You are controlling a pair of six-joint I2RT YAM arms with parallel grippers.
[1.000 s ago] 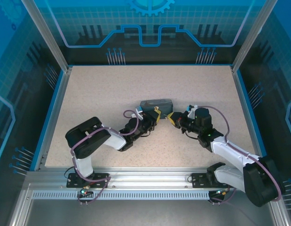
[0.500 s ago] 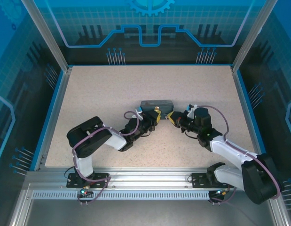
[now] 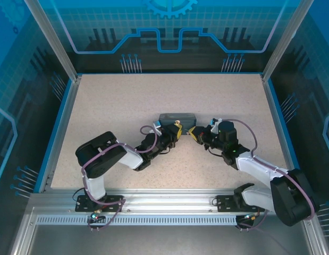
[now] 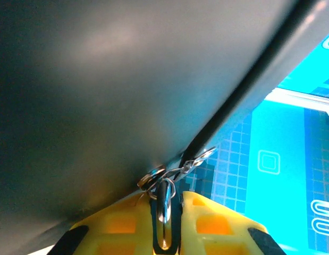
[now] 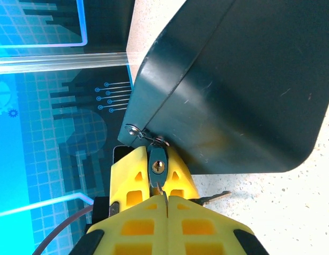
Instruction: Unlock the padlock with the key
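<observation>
Found L arm folded low, reaching right to ctr of counter (image 3: 100, 101). Left claw (image 3: 177, 133) clamped on padlock (image 5: 157, 166) at near edge of dark box (image 3: 177, 118), with its body pinched btwn yellow fingers (image 4: 207, 223). Found R arm bent low, reaching left. Right claw (image 3: 192, 133) pressed together on key (image 5: 157, 187), key tip at padlock's keyhole. Vs. a sec ago: noted right claw edged slightly left twd padlock and R elbow drawn in. Saw no shift in L arm or box.
</observation>
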